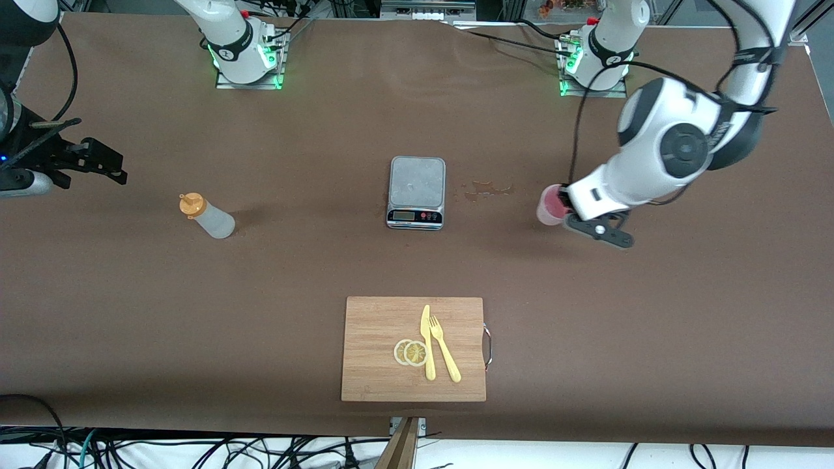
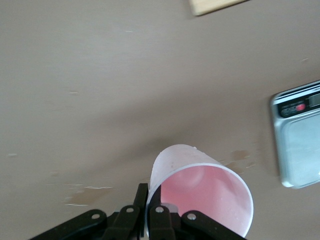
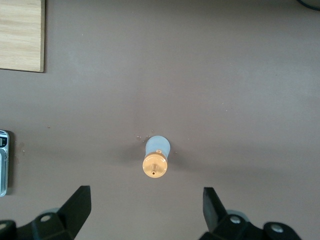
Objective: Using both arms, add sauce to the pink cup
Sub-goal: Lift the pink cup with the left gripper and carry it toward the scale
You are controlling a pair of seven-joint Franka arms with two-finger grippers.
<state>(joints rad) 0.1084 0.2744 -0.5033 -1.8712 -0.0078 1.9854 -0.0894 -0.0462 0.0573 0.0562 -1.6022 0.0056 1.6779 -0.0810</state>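
Pink cup (image 2: 200,192) is pinched at its rim by the left gripper (image 2: 150,212), over the brown bench (image 1: 586,312) toward the left arm's end, beside the grey scale (image 1: 417,192). The sauce (image 1: 207,216) stands toward the right arm's end, below the right gripper (image 3: 147,207), whose fingers are spread wide.

Bare table (image 1: 293,273) surrounds the bottle (image 1: 208,218); mid-table the scale (image 1: 416,192) stands between it and the cup (image 1: 550,205).

matt brown table (image 1: 195,312) – pale wooden board (image 1: 378,365), translucent plastic pink cup (image 2: 200,195)
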